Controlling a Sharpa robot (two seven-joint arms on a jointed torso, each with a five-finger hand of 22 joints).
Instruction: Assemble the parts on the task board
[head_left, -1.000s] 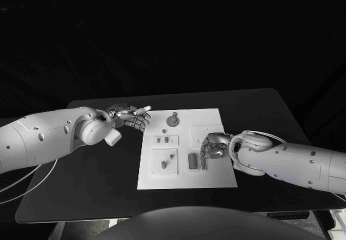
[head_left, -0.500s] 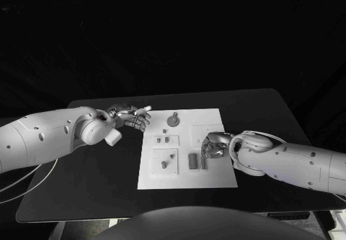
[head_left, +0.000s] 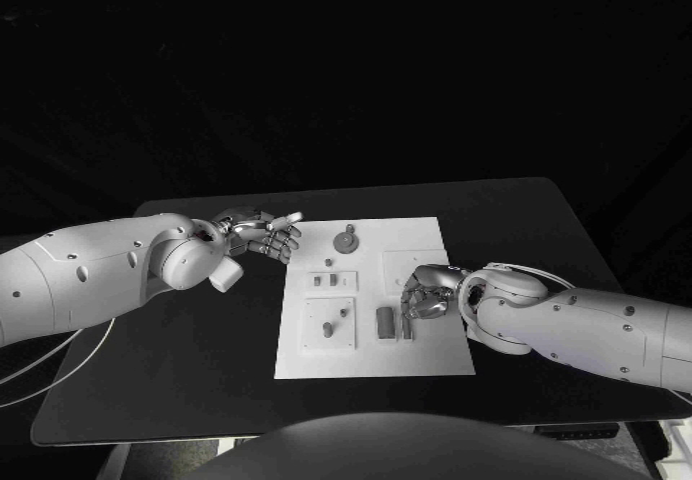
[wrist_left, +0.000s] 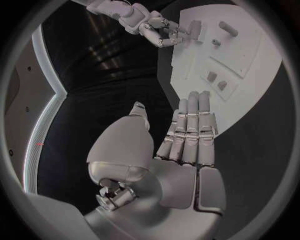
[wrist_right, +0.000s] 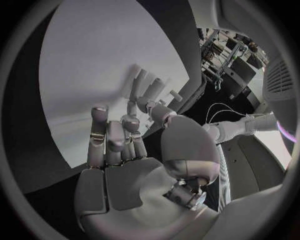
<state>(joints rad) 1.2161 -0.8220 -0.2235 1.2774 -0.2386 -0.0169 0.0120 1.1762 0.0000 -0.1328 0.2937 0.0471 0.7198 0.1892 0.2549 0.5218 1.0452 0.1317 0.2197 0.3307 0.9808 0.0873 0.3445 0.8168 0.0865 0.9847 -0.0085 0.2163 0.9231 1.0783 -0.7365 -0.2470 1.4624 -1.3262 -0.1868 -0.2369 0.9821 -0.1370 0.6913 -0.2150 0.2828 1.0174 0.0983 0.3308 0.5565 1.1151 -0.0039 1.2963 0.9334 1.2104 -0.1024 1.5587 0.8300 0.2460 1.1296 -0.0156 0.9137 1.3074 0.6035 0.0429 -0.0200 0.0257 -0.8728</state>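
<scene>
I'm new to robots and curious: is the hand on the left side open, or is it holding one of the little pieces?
Open. The left hand holds nothing; its fingers lie straight, thumb apart, beside the task board.

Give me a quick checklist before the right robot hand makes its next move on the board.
1. Board lies flat on the table: ok.
2. Right robot hand is over the board's right side, fingers curled down by the grey parts: ok.
3. Right robot hand holds a part: cannot tell, its fingertips hide the spot.
4. Left robot hand is off the board's left edge, holding nothing: ok.
5. Round part at the board's far end is clear of both hands: ok.
</scene>
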